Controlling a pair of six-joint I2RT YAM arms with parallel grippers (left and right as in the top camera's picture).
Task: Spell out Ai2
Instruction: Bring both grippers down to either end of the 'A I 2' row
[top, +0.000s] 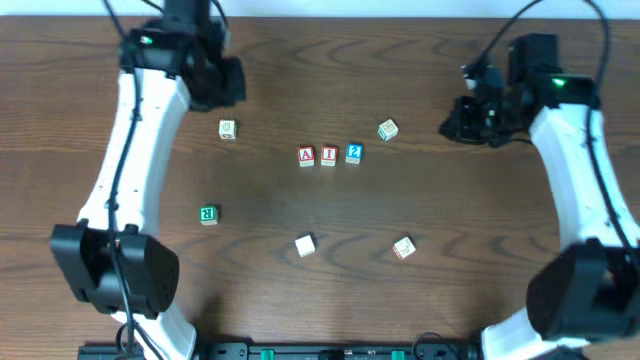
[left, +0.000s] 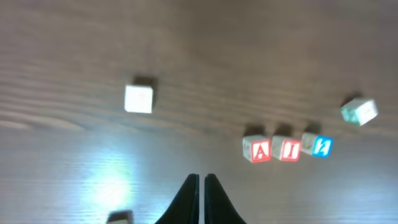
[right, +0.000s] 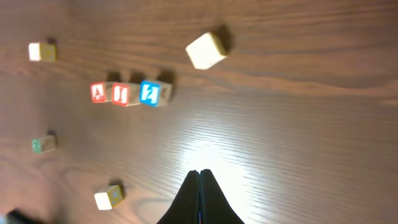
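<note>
Three letter blocks stand side by side in a row at the table's middle: a red A block (top: 306, 155), a red I block (top: 328, 155) and a blue 2 block (top: 353, 153). The row also shows in the left wrist view, A (left: 257, 150), I (left: 286, 149), 2 (left: 317, 145), and in the right wrist view, A (right: 99, 93), I (right: 124, 94), 2 (right: 151, 93). My left gripper (left: 201, 178) is shut and empty, held at the far left. My right gripper (right: 199, 173) is shut and empty, held at the far right.
Loose blocks lie around the row: a pale block (top: 227, 128) at back left, a tilted block (top: 387, 130) right of the 2, a green block (top: 208, 214) at left, a white block (top: 305, 245) and a tilted block (top: 403, 248) in front.
</note>
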